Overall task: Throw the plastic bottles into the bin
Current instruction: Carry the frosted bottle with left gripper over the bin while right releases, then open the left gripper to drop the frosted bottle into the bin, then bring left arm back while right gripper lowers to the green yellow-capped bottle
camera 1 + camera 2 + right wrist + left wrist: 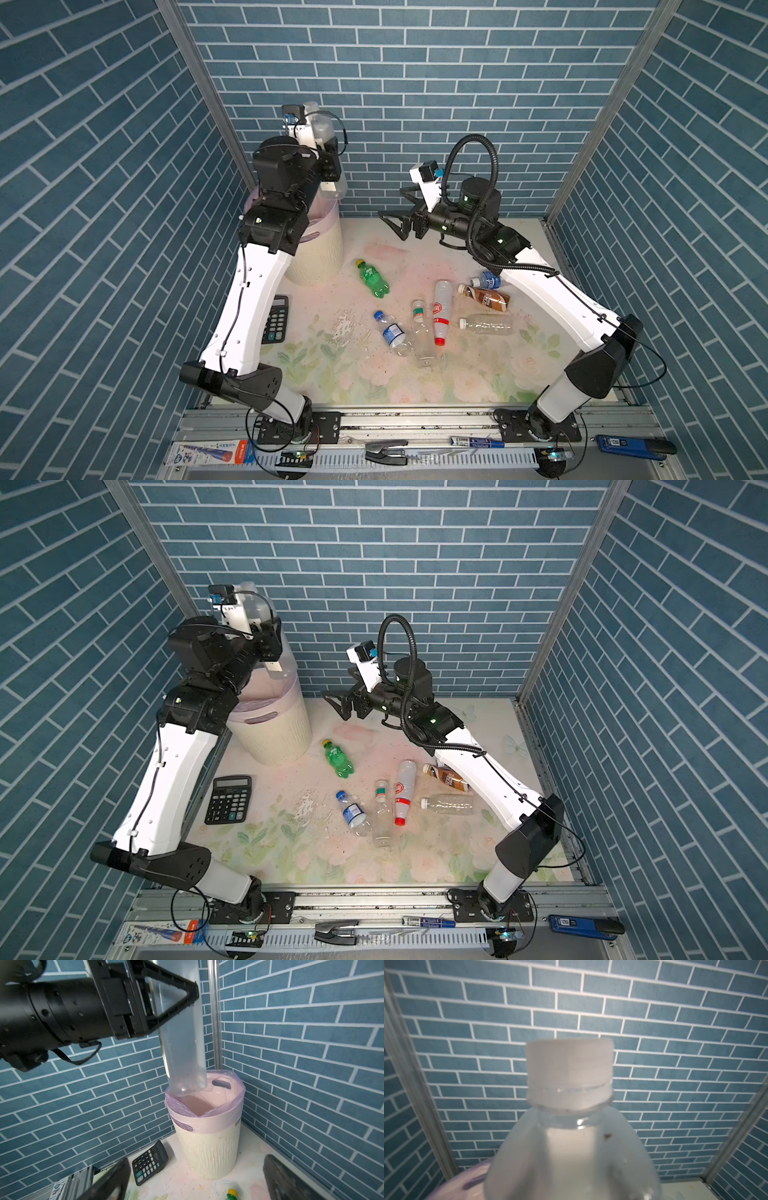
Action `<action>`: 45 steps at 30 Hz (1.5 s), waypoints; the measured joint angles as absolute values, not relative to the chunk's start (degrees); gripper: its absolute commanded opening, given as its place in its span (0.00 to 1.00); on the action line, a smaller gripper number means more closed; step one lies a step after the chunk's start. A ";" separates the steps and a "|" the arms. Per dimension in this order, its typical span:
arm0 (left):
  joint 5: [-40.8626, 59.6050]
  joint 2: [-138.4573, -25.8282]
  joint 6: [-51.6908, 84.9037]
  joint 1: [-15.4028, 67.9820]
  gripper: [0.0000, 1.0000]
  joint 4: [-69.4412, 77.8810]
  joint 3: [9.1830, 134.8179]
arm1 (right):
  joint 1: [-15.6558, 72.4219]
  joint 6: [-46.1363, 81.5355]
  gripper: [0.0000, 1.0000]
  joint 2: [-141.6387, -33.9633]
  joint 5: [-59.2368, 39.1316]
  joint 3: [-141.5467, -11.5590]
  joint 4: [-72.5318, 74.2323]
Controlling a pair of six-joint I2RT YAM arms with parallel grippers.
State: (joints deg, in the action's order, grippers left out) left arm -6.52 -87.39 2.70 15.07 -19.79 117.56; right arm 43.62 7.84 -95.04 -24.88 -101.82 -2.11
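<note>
Lying at the far left of the flowered table, a black calculator sits just beside the left arm. Behind it, in the back-left corner, stands the bin, cream and ribbed, lined with a pink bag folded over its rim. The left gripper is raised above the bin and pinches a large clear bottle around its upper body. The bottle hangs upright, white cap on top, with its base at the mouth of the bin; whether it touches the liner cannot be told.

To the right of the bin, 7 more plastic bottles lie on their sides on the table:
- a green bottle nearest the bin
- a blue-capped bottle with a blue label
- a clear bottle with a green-and-white collar just beside it
- a white bottle with a red cap
- a brown-labelled bottle
- a second blue-labelled bottle against the right arm
- a plain clear bottle

The right gripper hovers in the air over the middle of the table. It points toward the bin with its jaws spread wide and nothing between them.
</note>
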 measured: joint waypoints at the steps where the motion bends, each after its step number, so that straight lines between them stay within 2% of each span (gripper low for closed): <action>1: -7.29 -87.31 0.95 14.76 0.43 -19.09 119.04 | 43.81 7.57 0.99 -95.59 -24.99 -102.19 -2.13; 7: -9.08 -86.43 -4.47 11.57 0.41 -15.68 123.57 | 44.27 7.42 0.99 -99.15 -25.19 -102.35 -2.79; 12: -8.01 -85.84 -0.95 3.53 0.43 -12.53 118.08 | 44.27 7.44 0.99 -100.97 -25.19 -102.35 -4.03; 13: -7.84 -86.24 0.32 1.87 0.51 -11.88 115.79 | 44.27 7.44 0.99 -101.14 -25.19 -102.35 -4.16; 14: -7.86 -87.22 1.50 0.34 0.64 -11.88 113.91 | 44.27 7.46 0.99 -101.25 -25.21 -102.35 -4.38; 19: -5.02 -97.78 6.72 -4.29 0.99 -18.20 113.12 | 44.31 7.46 0.99 -101.36 -25.30 -102.35 -4.93; 24: -0.40 -97.78 10.20 -4.34 0.99 -20.36 107.20 | 44.36 7.62 0.99 -101.36 -25.28 -102.35 -4.93; 35: 5.06 -79.66 16.88 3.03 0.99 -15.20 99.35 | 44.36 8.58 0.99 -101.36 -24.84 -101.93 -4.62; 45: 6.61 -78.91 20.49 10.57 0.99 -16.43 91.81 | 44.34 8.75 0.99 -101.19 -21.02 -95.11 -4.43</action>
State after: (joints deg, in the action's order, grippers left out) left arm 6.61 -78.91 20.49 10.57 -16.43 91.81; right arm 44.34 8.75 -101.19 -21.02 -95.11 -4.43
